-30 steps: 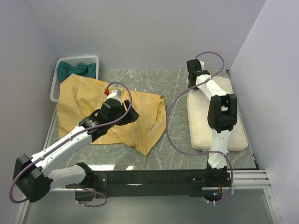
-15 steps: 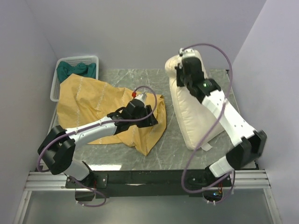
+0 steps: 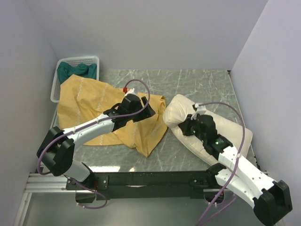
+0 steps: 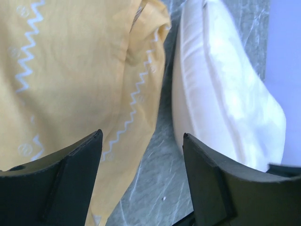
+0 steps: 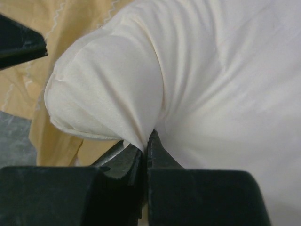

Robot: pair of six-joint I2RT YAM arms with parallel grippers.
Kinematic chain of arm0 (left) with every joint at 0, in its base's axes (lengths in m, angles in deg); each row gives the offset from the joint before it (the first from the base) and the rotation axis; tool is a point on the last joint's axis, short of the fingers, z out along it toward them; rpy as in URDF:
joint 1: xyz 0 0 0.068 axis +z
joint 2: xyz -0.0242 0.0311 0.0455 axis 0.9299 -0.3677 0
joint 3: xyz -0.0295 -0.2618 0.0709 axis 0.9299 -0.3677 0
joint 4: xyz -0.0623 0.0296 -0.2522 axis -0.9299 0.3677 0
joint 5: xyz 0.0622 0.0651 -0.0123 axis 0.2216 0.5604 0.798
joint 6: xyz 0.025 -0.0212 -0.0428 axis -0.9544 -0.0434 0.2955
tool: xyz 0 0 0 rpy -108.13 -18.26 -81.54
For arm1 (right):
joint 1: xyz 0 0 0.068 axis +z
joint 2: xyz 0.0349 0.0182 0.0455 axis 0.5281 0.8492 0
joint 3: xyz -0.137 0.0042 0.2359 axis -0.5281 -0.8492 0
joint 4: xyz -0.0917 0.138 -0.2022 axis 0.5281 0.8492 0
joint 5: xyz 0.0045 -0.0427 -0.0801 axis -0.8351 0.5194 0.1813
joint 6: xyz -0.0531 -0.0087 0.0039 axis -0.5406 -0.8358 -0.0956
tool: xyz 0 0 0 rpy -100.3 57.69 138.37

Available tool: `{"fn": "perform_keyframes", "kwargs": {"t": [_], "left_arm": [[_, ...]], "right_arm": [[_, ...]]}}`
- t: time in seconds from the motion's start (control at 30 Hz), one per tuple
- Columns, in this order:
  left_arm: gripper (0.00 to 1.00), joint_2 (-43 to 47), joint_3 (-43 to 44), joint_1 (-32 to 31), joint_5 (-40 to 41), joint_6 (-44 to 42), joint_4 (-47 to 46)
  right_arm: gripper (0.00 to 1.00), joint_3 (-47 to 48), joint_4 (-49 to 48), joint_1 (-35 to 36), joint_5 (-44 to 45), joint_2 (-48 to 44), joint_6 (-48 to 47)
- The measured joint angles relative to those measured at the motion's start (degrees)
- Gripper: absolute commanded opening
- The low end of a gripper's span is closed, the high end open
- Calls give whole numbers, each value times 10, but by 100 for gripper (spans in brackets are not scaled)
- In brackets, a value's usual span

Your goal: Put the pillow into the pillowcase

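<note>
Lilac walls (image 3: 141,33), gry marble tbl (image 3: 202,84), basket (image 3: 79,59) far-L corner.

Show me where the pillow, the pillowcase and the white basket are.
pillow (image 3: 178,113), top view, on its bulging end nearest the pillowcase.
pillowcase (image 3: 84,101), top view, on its flat yellow left part.
basket (image 3: 77,58), top view, on its far white rim.

**Robotics laboratory test cell, viewed from above.** Plain pale walls (image 3: 141,33) enclose the work area at 9, 12 and 3 o'clock. A marble-patterned table (image 3: 188,87) fills the centre. At 6 o'clock a black mounting bar (image 3: 155,179) on aluminium rails (image 3: 47,181) carries two white-and-black robot arms, the left arm (image 3: 89,129) and the right arm (image 3: 240,165). A white plastic basket (image 3: 77,59) holding green cloth (image 3: 75,70) stands at 10 o'clock.
</note>
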Motion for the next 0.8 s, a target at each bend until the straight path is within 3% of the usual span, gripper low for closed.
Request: {"fn": "perform_keyframes", "kwargs": {"t": [0.03,0.1,0.13,0.17,0.27,0.37,0.53,0.67,0.8], "left_arm": [[77,-5,7,0,-1,-3,1],[79,-21,28,0,-4,-9,1],[80,-28,37,0,-5,-13,0],[81,-33,41,0,-5,-16,-1],[80,-42,44,0,-8,-23,-1],[78,-48,44,0,-10,-30,-1],[71,-49,39,0,-9,-33,2],[63,-48,27,0,-9,-34,4],[62,-36,7,0,-8,-36,6]], "right_arm": [[0,-25,-18,1,-6,-19,11],[11,-55,-34,1,-11,-50,30],[20,-59,-34,1,-11,-57,37],[40,-59,-32,2,-10,-60,45],[67,-52,-19,3,-8,-60,72],[79,-24,14,8,-2,-62,86],[82,75,50,8,47,-32,105],[84,173,67,10,85,71,115],[81,257,87,12,133,211,132]]}}
